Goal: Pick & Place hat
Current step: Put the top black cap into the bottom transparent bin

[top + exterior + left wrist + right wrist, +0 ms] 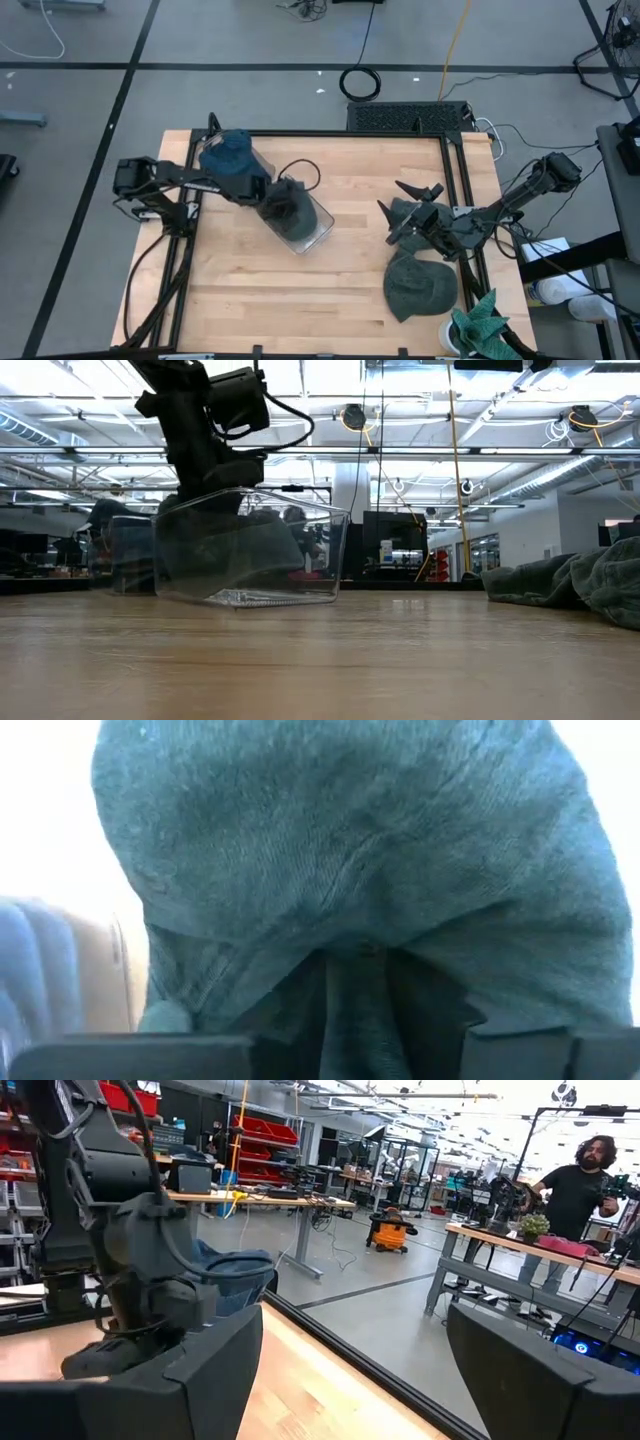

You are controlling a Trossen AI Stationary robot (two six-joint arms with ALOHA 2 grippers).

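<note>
Left gripper (285,212) in clear bin (318,228), fingers pinching dark hat (350,870); release pending. Right gripper (400,222) idle near table's right edge, fingers spread; green hat (420,285) left.

Light: bright ceiling strips (300,450) overhead, even.
Glare: white washout around the hat (350,870) in the left wrist view.
Focus: bench (320,660) foreground soft.

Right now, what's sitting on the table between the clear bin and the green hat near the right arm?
Nothing: in the high view, only bare wooden tabletop separates the clear bin from the green hat.
</note>
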